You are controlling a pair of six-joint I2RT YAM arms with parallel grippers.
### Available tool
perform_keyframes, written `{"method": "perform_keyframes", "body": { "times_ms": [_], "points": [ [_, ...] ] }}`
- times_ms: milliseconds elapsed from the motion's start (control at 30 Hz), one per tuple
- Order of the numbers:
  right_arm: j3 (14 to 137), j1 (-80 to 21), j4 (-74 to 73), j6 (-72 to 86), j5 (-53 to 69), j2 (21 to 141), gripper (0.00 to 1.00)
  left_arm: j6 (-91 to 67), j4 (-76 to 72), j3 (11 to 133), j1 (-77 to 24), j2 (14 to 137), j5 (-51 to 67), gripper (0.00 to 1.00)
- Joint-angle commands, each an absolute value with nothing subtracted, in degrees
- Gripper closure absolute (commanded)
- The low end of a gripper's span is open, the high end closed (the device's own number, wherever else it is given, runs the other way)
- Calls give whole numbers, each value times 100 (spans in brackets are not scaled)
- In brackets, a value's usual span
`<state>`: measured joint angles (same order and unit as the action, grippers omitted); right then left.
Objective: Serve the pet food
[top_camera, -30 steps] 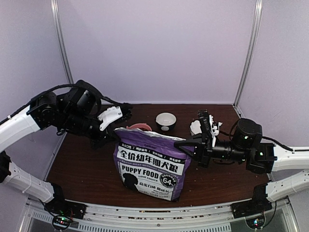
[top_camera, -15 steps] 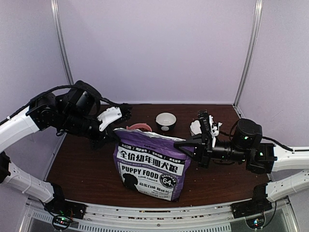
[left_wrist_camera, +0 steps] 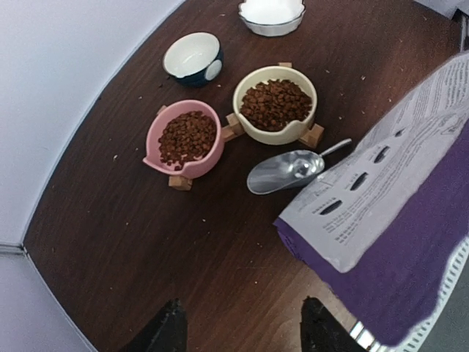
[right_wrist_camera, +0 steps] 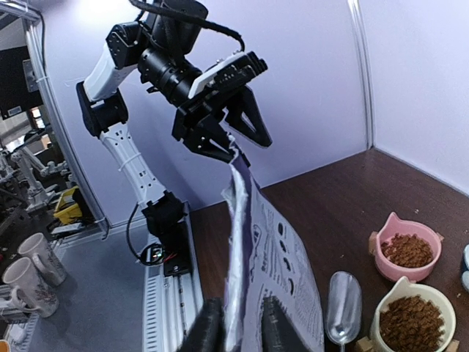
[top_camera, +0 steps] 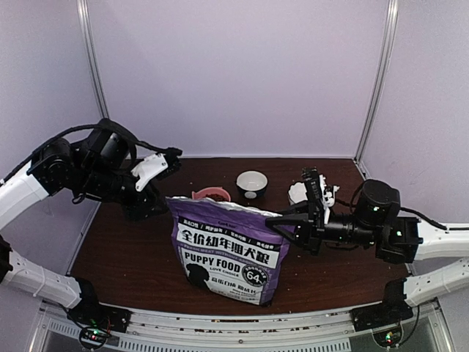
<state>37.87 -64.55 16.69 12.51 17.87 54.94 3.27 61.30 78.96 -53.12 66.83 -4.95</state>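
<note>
The pet food [left_wrist_camera: 187,136] fills a pink bowl [left_wrist_camera: 155,147], and more of it [left_wrist_camera: 275,104] fills a cream bowl [left_wrist_camera: 249,81]. A silver scoop [left_wrist_camera: 289,170] lies empty beside them. The purple-and-white bag [top_camera: 227,249] stands upright in front of the bowls. My left gripper [top_camera: 167,157] hangs open up and to the left of the bag's top corner, with nothing between its fingers [left_wrist_camera: 172,328]. My right gripper [right_wrist_camera: 242,328] has its jaws slightly parted. The bag's top right edge [right_wrist_camera: 238,220] stands between them.
A small dark bowl with a white inside [top_camera: 251,182] and a white dish [top_camera: 297,193] sit behind the bag near the back wall. Crumbs speckle the brown table [left_wrist_camera: 110,242]. Purple walls and metal posts [top_camera: 374,81] close in the back and sides.
My left gripper has opened, let go of the bag's top left corner and drawn back up and left. My right jaws have parted around the bag's edge. The bag still stands.
</note>
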Motion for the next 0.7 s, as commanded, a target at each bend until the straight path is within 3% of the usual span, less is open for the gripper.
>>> {"method": "perform_keyframes", "body": {
  "times_ms": [0, 100, 267, 400, 667],
  "points": [
    [3869, -6434, 1584, 1205, 1727, 5212, 64, 185, 6095, 8057, -5221, 6389, -685, 34],
    [3967, -6439, 1399, 1166, 1727, 5115, 43, 93, 5968, 8268, -5221, 6284, -421, 21],
    [4535, -6427, 666, 1264, 1344, 5032, 10, -55, 5752, 8848, -5221, 6403, -136, 16],
    [5447, -6387, -457, 1353, 921, 5274, 2, -114, 5407, 9501, -5221, 6696, 125, 13],
    [6843, -5876, -1886, 1829, 101, 6203, 0, -252, 4817, 10480, -5006, 7642, 216, 2]
  ]
}}
